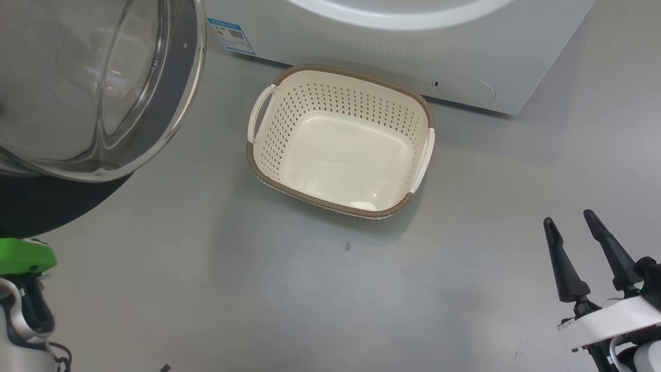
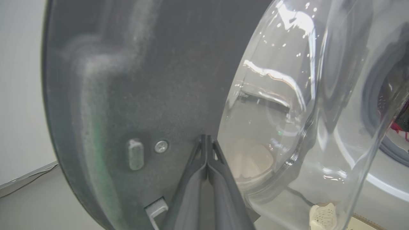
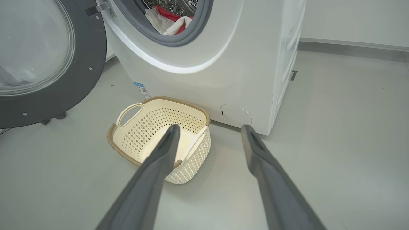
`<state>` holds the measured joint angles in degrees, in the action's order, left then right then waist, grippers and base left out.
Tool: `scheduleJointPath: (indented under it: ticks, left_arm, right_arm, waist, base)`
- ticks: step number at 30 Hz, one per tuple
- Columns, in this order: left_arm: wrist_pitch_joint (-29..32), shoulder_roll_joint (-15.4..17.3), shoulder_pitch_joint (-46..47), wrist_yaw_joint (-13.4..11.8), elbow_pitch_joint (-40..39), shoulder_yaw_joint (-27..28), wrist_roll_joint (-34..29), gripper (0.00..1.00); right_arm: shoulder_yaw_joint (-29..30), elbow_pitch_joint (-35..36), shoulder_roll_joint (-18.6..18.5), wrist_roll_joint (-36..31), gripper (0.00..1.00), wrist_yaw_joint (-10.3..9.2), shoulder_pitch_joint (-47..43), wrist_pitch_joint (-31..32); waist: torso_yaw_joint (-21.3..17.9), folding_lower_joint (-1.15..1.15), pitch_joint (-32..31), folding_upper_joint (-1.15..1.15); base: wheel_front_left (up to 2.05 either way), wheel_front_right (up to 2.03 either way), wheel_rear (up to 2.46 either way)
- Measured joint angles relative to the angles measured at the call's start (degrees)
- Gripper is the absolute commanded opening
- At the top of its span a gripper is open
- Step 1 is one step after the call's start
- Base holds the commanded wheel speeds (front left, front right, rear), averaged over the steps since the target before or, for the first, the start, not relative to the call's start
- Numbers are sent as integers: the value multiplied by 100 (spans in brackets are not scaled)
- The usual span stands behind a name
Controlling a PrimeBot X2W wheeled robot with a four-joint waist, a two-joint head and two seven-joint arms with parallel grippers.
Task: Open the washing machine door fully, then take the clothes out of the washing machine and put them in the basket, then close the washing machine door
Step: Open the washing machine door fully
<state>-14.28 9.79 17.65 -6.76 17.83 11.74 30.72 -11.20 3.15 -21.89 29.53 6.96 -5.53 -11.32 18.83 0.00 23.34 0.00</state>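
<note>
The washing machine door [image 1: 178, 103] stands swung open at the upper left, its glass bowl [image 2: 281, 95] bulging inward. My left gripper [image 2: 207, 137] is shut on nothing, its tips at the door's dark inner rim [image 2: 127, 80] beside the glass. Red and white clothes [image 3: 167, 22] lie in the drum of the washing machine [image 3: 223, 64]. The cream basket [image 1: 351, 75] sits empty on the floor before the machine [image 1: 465, 51]. My right gripper [image 1: 568, 217] hovers open, low at the right, its fingers [image 3: 159, 159] pointing toward the basket [image 3: 179, 99].
A blue label [image 1: 232, 35] and a round service flap [image 3: 235, 114] mark the machine's lower front. Grey floor [image 1: 310, 289] spreads around the basket. A wall with a skirting board [image 3: 351, 44] runs behind on the right. A green part of my left arm [image 1: 23, 256] shows at the lower left.
</note>
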Motion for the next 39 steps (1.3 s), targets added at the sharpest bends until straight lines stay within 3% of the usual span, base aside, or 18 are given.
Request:
scheduleJointPath:
  ticks: [7, 23, 39]
  left_arm:
    - [0, -1, 13, 0, 105, 40, -41, 0]
    - [0, -213, -127, 11, 337, -625, -515, 0]
    - [0, -474, -732, 428, 186, -1467, -914, 0]
  right_arm:
    - [-1, -37, -8, 11, 100, 0, 74, -9]
    - [-4, -542, 330, 190, 100, 1, 182, -164]
    - [86, -923, 712, 266, 100, -58, 179, -245]
  waist:
    - [-20, 0, -59, 0]
    - [-118, 0, -746, 0]
    - [-467, 0, -1721, 0]
  base:
    - [0, 0, 0]
    - [0, 0, 0]
    - [0, 0, 0]
